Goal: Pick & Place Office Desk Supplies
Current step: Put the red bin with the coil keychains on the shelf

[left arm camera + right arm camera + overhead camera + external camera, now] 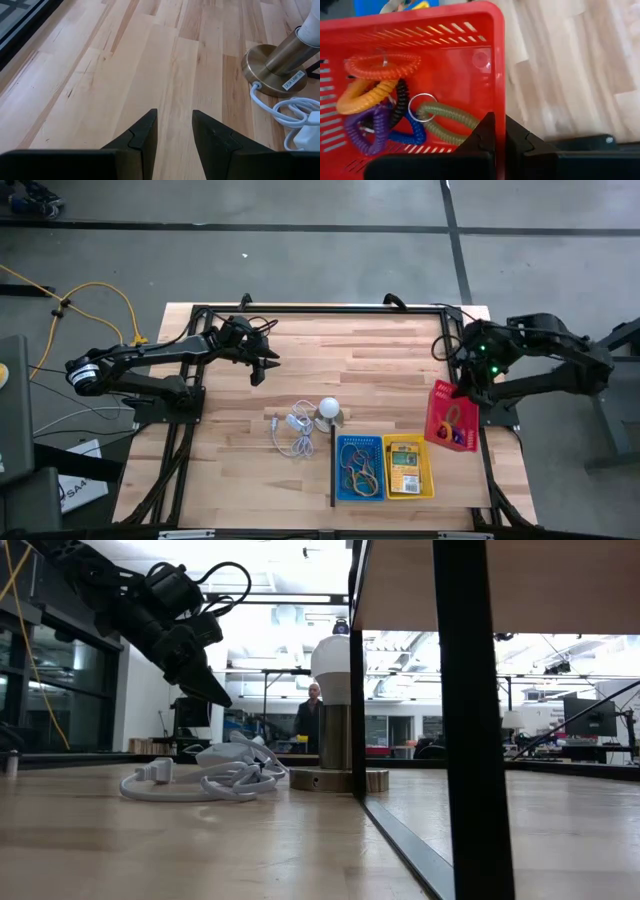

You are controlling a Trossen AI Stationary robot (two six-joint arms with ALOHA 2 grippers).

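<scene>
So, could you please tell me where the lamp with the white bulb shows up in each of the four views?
High view: the lamp stands mid-table, just above the blue tray.
Low view: centre, just left of the dark post, bulb above a brass base.
Left wrist view: upper right corner, the brass base and part of the bulb showing.
Right wrist view: not in it.
Shared landmark: the white cord lies coiled beside the base in all three.

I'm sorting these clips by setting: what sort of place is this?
Probably a robotics lab or open workshop: a light wooden table in a black metal frame on a grey concrete floor, and behind it desks with a computer monitor and a standing person.
</scene>
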